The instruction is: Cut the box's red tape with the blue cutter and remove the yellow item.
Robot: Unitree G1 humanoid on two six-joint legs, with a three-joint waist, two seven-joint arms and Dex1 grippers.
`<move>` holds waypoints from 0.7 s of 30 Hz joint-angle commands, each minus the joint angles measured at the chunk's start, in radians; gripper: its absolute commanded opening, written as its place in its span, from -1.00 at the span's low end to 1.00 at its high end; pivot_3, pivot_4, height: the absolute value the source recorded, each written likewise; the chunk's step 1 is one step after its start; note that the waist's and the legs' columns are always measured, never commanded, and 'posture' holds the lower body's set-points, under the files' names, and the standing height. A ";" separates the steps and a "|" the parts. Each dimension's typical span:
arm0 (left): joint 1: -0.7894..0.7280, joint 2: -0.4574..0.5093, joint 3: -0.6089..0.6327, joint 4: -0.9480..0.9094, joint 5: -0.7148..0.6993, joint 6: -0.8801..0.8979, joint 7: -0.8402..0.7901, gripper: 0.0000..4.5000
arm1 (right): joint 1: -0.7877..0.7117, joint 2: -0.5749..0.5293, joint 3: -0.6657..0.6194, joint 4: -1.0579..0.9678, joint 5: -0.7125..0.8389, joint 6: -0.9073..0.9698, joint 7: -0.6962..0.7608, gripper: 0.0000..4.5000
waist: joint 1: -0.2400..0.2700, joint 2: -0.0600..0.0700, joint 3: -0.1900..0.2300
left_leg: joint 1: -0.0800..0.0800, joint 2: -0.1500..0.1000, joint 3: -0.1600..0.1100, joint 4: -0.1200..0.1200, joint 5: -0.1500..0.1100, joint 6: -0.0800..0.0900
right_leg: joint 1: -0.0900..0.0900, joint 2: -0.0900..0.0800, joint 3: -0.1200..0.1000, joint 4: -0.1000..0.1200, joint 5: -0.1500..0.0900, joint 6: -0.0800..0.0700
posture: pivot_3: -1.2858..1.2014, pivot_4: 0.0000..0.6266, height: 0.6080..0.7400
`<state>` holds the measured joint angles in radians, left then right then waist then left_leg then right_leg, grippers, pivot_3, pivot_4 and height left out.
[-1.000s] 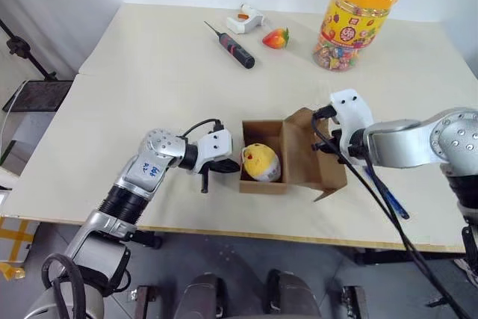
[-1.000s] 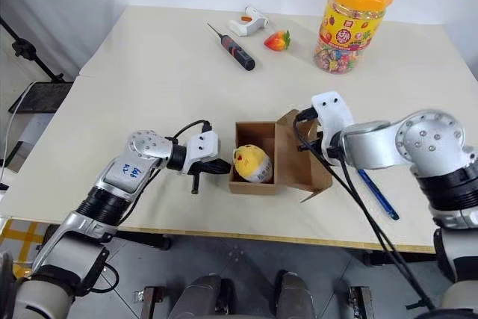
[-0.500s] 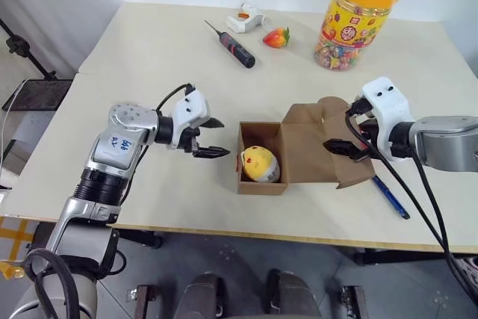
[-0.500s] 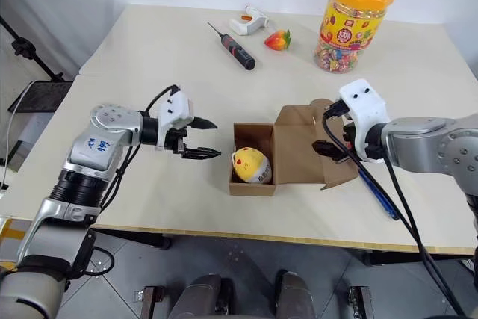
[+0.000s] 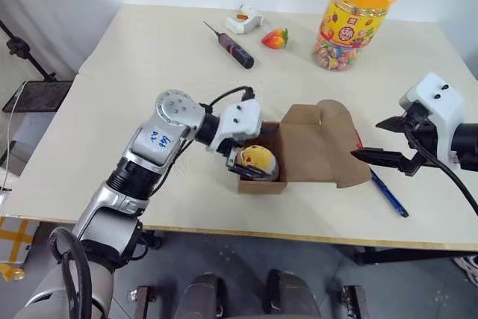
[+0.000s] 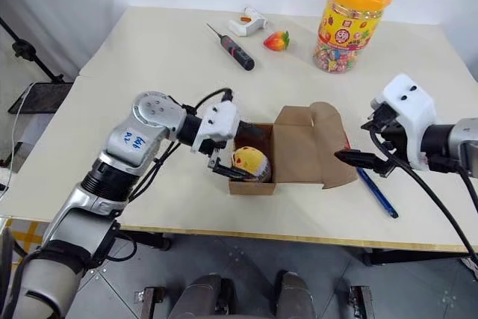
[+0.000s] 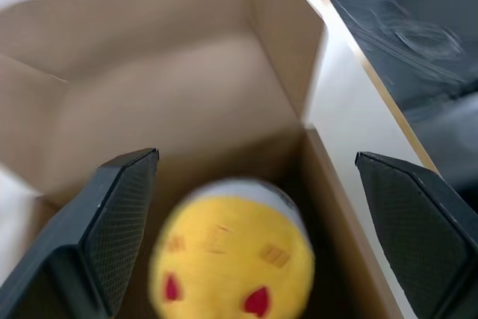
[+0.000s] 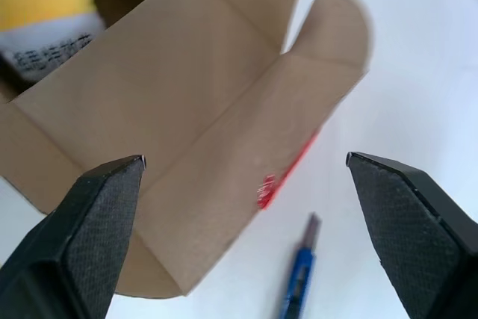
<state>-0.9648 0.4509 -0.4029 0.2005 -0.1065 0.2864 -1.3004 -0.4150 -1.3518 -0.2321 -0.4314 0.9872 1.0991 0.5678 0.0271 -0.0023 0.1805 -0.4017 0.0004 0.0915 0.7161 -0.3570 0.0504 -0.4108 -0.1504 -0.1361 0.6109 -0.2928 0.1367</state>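
Observation:
The box [image 5: 299, 156] lies open at the table's front middle, its lid flap spread flat to the right. The yellow item [image 5: 259, 160] sits inside at the left end. My left gripper [image 5: 250, 153] is open at the box's left rim, its fingers [image 7: 123, 207] straddling the yellow item without touching it. A sliver of the red tape [image 8: 287, 171] shows along the flap's right edge. The blue cutter [image 5: 388, 193] lies on the table just right of the flap. My right gripper [image 5: 366, 138] hovers open and empty beyond the flap's right edge, above the cutter.
At the back stand a yellow-lidded candy jar [image 5: 355, 16], a red strawberry toy [image 5: 275, 37], a black screwdriver [image 5: 233, 46] and a small white tool [image 5: 245, 19]. The table's front edge [image 5: 299, 238] runs close below the box.
Both grippers went from shut to open. The left one swung right and up to the box's opening. The right one let go of the flap and drew back to the right; the flap lies flatter.

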 commanded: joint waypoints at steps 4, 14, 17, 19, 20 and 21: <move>-0.137 -0.047 -0.134 0.292 0.220 -0.184 0.052 0.83 | 0.100 0.095 -0.168 -0.143 0.016 0.089 -0.096 1.00 | 0.024 0.000 0.000 | 0.000 -0.001 0.000 0.003 0.000 0.000 | 0.002 -0.001 0.000 0.000 0.001 0.001 | 0.03 -0.52 1.00; -0.173 -0.078 -0.086 0.367 0.168 -0.213 0.009 -0.37 | 0.124 0.154 -0.233 -0.196 0.029 0.145 -0.127 1.00 | 0.022 0.000 0.000 | 0.009 0.000 0.001 0.004 0.002 0.004 | 0.010 -0.002 0.004 -0.002 0.008 0.000 | 0.03 -0.52 1.00; -0.170 -0.078 -0.055 0.354 0.149 -0.175 0.012 -0.78 | 0.111 0.155 -0.221 -0.195 0.028 0.140 -0.114 1.00 | 0.020 0.000 0.000 | 0.010 0.000 0.001 0.003 0.002 0.004 | 0.011 -0.002 0.004 -0.003 0.008 0.000 | 0.03 -0.52 1.00; -0.175 -0.083 -0.033 0.357 0.143 -0.160 0.025 -0.99 | 0.092 0.150 -0.203 -0.185 0.023 0.130 -0.106 1.00 | 0.019 0.000 0.000 | 0.009 0.000 0.001 0.002 0.002 0.004 | 0.011 -0.001 0.004 -0.004 0.008 0.000 | 0.03 -0.52 1.00; -0.182 -0.089 -0.018 0.358 0.135 -0.146 0.032 -0.99 | 0.083 0.147 -0.195 -0.179 0.019 0.126 -0.101 1.00 | 0.019 0.000 0.000 | 0.009 0.000 0.001 0.002 0.002 0.004 | 0.011 -0.001 0.004 -0.004 0.008 0.000 | 0.03 -0.52 1.00; -0.190 -0.095 -0.001 0.355 0.125 -0.135 0.039 -0.99 | 0.076 0.144 -0.188 -0.174 0.013 0.124 -0.096 1.00 | 0.019 0.000 0.000 | 0.008 0.000 0.001 0.002 0.002 0.004 | 0.010 -0.001 0.004 -0.005 0.008 0.000 | 0.03 -0.52 1.00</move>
<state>-1.1260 0.3654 -0.4481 0.5693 0.0406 0.1390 -1.2775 -0.3230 -1.1991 -0.4082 -0.6070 1.0086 1.2425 0.4603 0.0462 -0.0023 0.1804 -0.3937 -0.0001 0.0922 0.7177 -0.3548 0.0549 -0.4006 -0.1518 -0.1326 0.6061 -0.2849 0.1365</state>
